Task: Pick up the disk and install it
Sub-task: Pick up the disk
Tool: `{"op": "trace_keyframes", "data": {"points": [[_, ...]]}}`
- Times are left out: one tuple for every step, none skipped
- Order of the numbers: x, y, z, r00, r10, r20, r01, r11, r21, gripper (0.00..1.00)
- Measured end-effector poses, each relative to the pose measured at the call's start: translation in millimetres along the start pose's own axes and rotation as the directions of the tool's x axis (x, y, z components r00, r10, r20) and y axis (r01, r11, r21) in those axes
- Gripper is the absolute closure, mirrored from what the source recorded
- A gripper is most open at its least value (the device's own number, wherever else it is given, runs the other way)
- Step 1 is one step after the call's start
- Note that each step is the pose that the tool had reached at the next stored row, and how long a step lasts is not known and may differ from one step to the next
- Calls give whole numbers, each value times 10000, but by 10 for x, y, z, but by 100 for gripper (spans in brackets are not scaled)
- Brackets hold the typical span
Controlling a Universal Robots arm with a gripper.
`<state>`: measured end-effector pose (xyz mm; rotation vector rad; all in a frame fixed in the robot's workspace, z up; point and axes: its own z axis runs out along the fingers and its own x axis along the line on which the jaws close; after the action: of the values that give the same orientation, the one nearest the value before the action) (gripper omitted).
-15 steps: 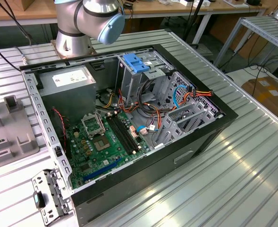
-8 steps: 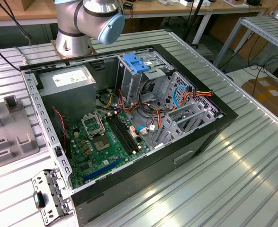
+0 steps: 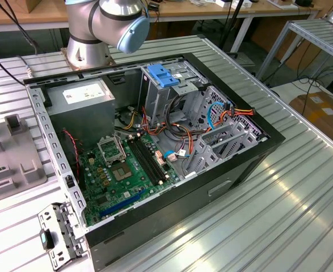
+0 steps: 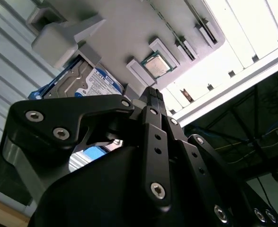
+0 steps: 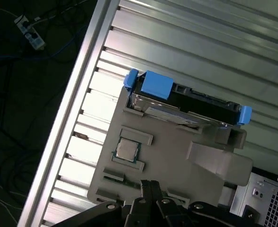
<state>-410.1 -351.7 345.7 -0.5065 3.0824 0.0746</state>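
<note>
Hand [image 5: 149,183], closed, empty, over grey tray [image 5: 176,146] edge, apart from disk [image 4: 97,81].

1. A grey moulded tray [image 5: 176,151] lies directly beneath the pincer [image 5: 150,183], resting on a ribbed metal table [image 5: 200,42].
2. A square processor chip [image 5: 127,150] sits in a tray recess, near the pincer's tips.
3. In the exterior view, an open black computer case [image 3: 223,192] lies on its side, showing a green motherboard [image 3: 121,175], a grey power-supply box [image 3: 81,105] and bundled cables [image 3: 183,133].
</note>
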Motion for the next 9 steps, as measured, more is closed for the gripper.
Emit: {"op": "trace_keyframes", "data": {"points": [[0,0,0,10000,-69,-3,69,10000,-2,89],[0,0,0,9998,-174,-7,174,9998,-4,89],[0,0,0,9997,-255,-11,255,9997,-6,89],[0,0,0,9994,-341,-15,341,9994,-9,89],[0,0,0,9986,-536,-24,536,9986,-14,89],[0,0,0,9978,-661,-29,661,9978,-17,89],[0,0,0,9970,-772,-33,772,9970,-20,89],[0,0,0,9965,-841,-36,841,9965,-22,89],[0,0,0,9958,-914,-39,914,9958,-24,89]]}}
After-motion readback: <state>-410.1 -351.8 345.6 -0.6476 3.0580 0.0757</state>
